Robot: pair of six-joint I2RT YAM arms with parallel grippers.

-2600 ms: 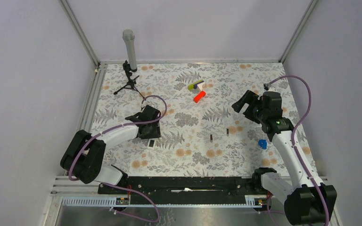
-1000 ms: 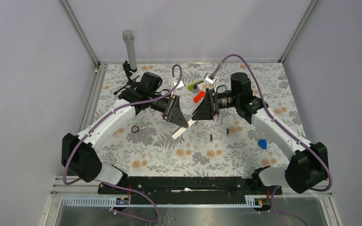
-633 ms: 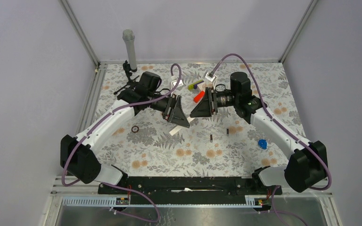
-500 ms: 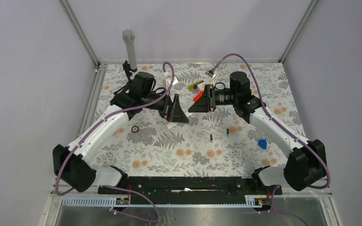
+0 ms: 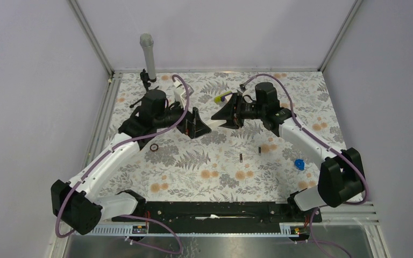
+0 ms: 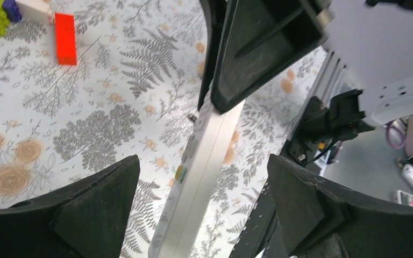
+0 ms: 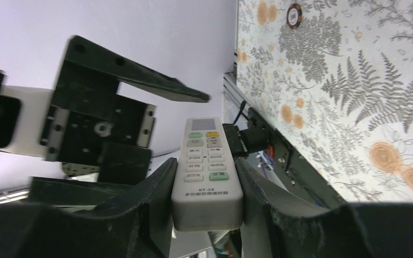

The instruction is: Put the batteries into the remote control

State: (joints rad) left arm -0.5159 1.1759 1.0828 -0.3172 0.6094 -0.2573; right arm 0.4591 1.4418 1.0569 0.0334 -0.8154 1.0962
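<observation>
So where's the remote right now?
The remote control is up in the air over the far middle of the table, squeezed in the right hand, with the open left hand straddling its other end.

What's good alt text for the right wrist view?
The right gripper clamps the white remote, buttons facing the camera. Beyond it, the left gripper is open. Floral table at right, a small ring near the top.

Lighting bright, even and diffuse, with a faint lilac cast. Right wrist view: the remote control (image 7: pixel 207 172) is sharp, its print legible; the right gripper (image 7: pixel 206 164) either side of it reads near-black, detail lost. The table (image 7: pixel 355 80) beyond the remote control is crisp. Overhead view: shadows under the remote control are faint and soft-edged.
</observation>
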